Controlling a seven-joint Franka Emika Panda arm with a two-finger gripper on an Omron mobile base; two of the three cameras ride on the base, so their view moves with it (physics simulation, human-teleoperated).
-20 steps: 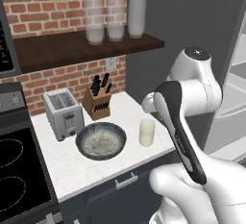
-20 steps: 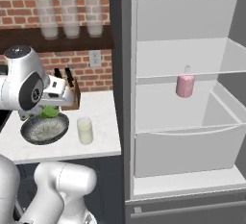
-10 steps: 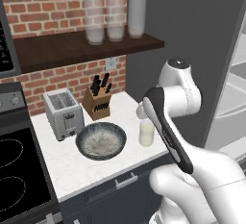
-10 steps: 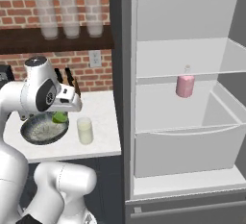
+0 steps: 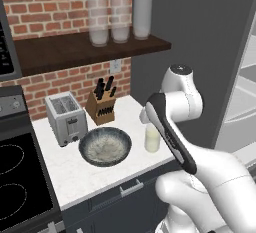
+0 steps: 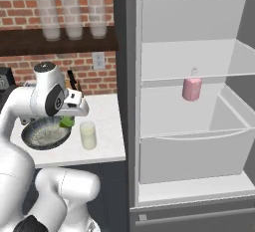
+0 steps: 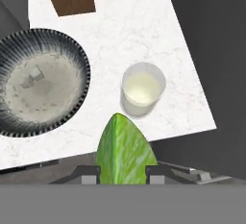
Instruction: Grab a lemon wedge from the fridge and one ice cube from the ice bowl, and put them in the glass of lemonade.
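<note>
Claw [image 7: 123, 176] grips the lemon wedge [image 7: 125, 152] above the glass of lemonade [image 7: 142, 89].

The white marble desk [image 5: 75, 169] carries a silver two-slot toaster [image 5: 66, 118], a wooden knife block [image 5: 101, 105] against the brick wall, the dark ice bowl [image 5: 105, 146] holding whitish ice, and the glass of lemonade [image 5: 152, 138] just right of the bowl. The white arm [image 5: 172, 122] rises beside the glass. Three frosted glasses [image 5: 120, 19] stand on the dark shelf [image 5: 80, 47] above. A black stovetop [image 5: 17, 182] lies left.
</note>
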